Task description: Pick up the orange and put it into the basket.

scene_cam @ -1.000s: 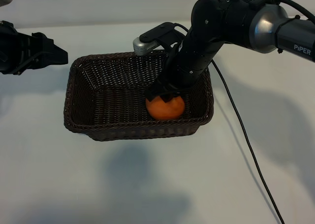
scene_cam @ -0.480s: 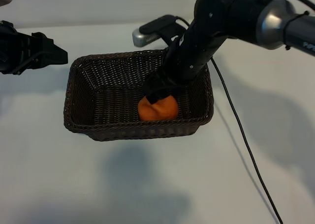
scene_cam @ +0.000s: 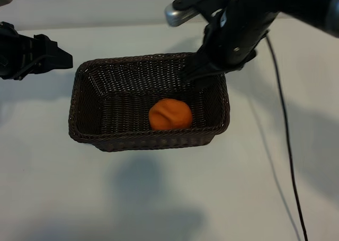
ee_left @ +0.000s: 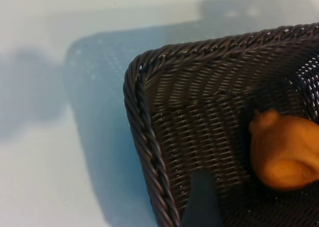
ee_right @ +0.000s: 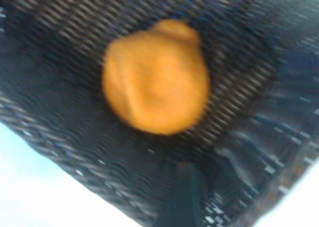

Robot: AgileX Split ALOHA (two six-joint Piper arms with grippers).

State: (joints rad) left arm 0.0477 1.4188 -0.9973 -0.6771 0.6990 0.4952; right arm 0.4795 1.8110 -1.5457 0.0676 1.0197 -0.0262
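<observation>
**Orange resting in the basket, both grippers clear of it**

The orange (scene_cam: 170, 114) is seen on the floor of the basket (scene_cam: 85, 77), near its front wall and right of its middle, with its crease turned upward. The basket's long axis runs left to right. The right gripper (scene_cam: 197, 73) is held above the basket's rear right rim, apart from the fruit; its fingertips are dark and hard to make out, so their spread cannot be told. The left gripper (scene_cam: 59, 58), cut off at the frame edge, is parked left of the basket, its jaws apart.

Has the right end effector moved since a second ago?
Yes. The right end effector has lifted off the orange, toward the basket's far rim.
</observation>
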